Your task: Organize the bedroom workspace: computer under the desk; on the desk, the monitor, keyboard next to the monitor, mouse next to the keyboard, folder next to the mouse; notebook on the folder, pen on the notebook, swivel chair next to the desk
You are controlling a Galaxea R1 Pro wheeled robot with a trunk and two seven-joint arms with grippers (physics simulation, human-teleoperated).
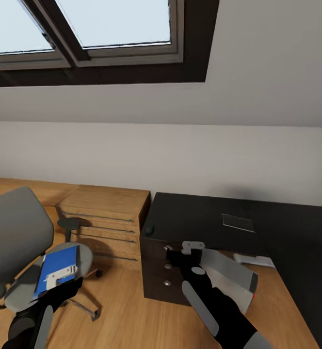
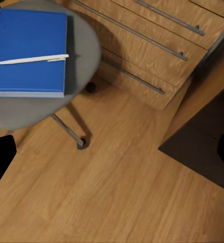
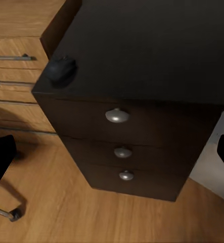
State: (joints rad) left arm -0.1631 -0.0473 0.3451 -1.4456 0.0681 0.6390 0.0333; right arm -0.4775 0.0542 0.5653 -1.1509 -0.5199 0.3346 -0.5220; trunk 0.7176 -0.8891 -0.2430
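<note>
We see the glossy black desk (image 1: 200, 218) beneath a sloped white wall and skylight (image 1: 83, 29), the mouse (image 3: 61, 70) at its corner above the knobbed drawers. On the swivel chair (image 1: 15, 232) seat lies the blue notebook (image 2: 28, 50) with the pen (image 2: 33, 59) on top. Whether either gripper is open, we cannot tell.

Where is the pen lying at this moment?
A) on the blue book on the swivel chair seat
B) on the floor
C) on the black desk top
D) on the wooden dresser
A: the pen lies across the blue book resting on the swivel chair seat.
</note>
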